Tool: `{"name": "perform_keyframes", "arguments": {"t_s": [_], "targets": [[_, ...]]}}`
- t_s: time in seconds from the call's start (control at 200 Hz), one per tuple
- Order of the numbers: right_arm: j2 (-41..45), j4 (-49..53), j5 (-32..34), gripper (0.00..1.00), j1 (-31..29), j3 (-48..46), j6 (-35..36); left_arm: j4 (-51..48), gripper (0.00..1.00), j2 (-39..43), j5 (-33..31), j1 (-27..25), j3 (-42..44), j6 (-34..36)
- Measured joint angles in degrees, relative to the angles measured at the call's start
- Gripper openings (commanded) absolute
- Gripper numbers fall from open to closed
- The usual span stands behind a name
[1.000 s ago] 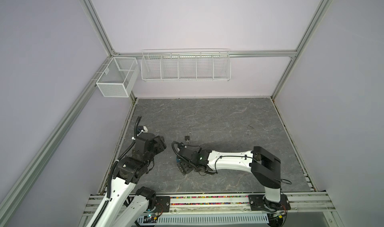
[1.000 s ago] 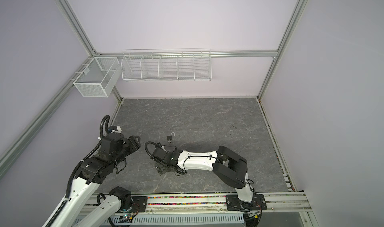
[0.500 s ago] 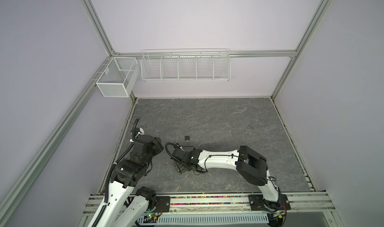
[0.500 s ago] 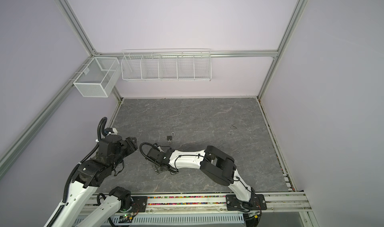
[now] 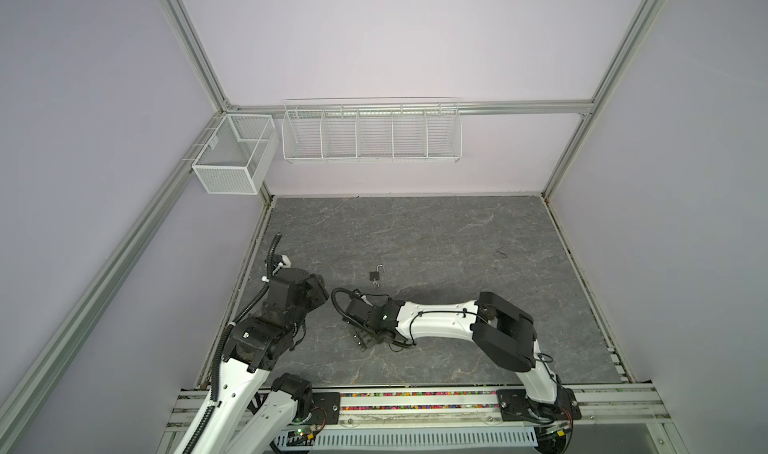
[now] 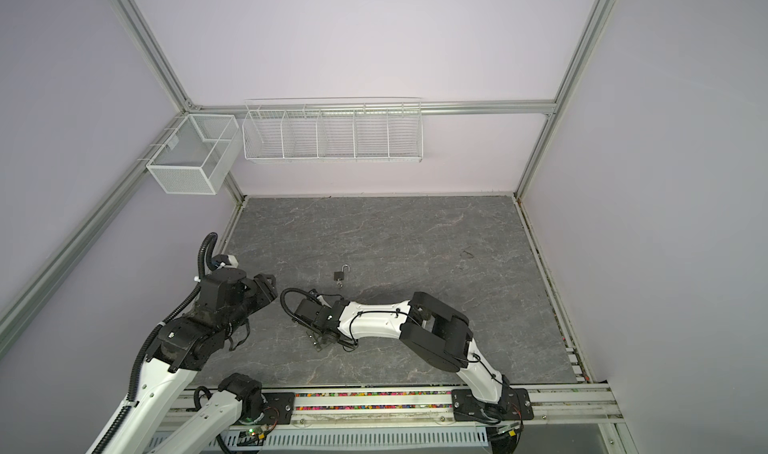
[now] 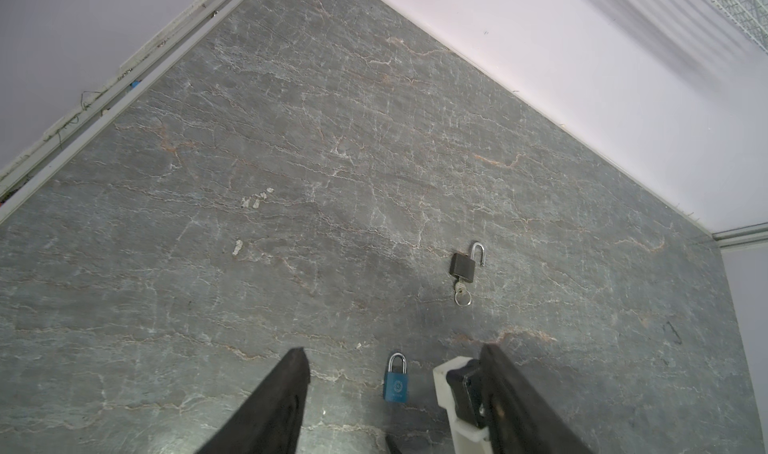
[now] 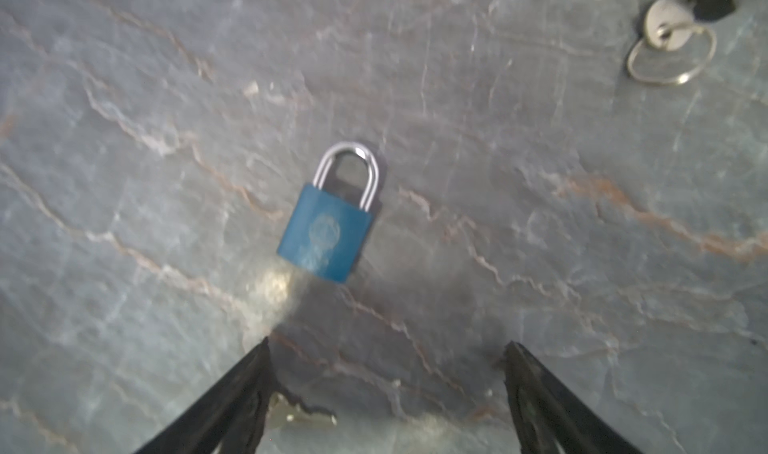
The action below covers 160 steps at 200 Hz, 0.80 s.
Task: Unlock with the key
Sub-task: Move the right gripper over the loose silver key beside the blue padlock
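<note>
A blue padlock lies flat on the grey table with its shackle shut; it also shows in the left wrist view as the blue padlock. In both top views it is hidden under my right wrist. A small silver key lies on the table against one finger of my right gripper. That gripper is open, low over the table, with the lock just beyond its tips. My left gripper is open and empty, raised to the left of the lock.
A black padlock lies further back with its shackle swung open and a ringed key in its base; it shows in both top views. White wire baskets hang on the back wall. The side rail runs close to the left arm.
The right arm has shifted a little to the left, with its gripper staying low over the table. The left arm has barely moved. Neither gripper has changed its opening.
</note>
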State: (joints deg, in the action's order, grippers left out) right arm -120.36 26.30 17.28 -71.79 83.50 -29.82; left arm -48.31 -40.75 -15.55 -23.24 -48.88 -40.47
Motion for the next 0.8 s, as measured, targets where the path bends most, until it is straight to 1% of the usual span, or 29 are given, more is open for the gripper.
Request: {"name": "perform_keyframes", "arguments": {"t_s": [0.185,0.37,0.6,0.8], "targets": [[4.87,0.2,-1.75,0.89,0.02,-6.6,1.6,0.94,0.65,-2.21,3.04,0.0,-0.11,-0.02],[9.62,1.53,-2.91,0.89,0.09,-12.31,3.3,2.64,0.64,-2.32,5.62,0.0,-0.11,-0.07],[10.8,2.27,-5.42,0.89,0.07,-12.83,5.95,3.48,0.64,-1.81,5.97,0.0,-0.09,-1.14],[13.64,2.25,-5.73,0.9,0.07,-12.79,8.22,3.39,0.64,-1.42,5.75,0.0,-0.09,-1.07]]}}
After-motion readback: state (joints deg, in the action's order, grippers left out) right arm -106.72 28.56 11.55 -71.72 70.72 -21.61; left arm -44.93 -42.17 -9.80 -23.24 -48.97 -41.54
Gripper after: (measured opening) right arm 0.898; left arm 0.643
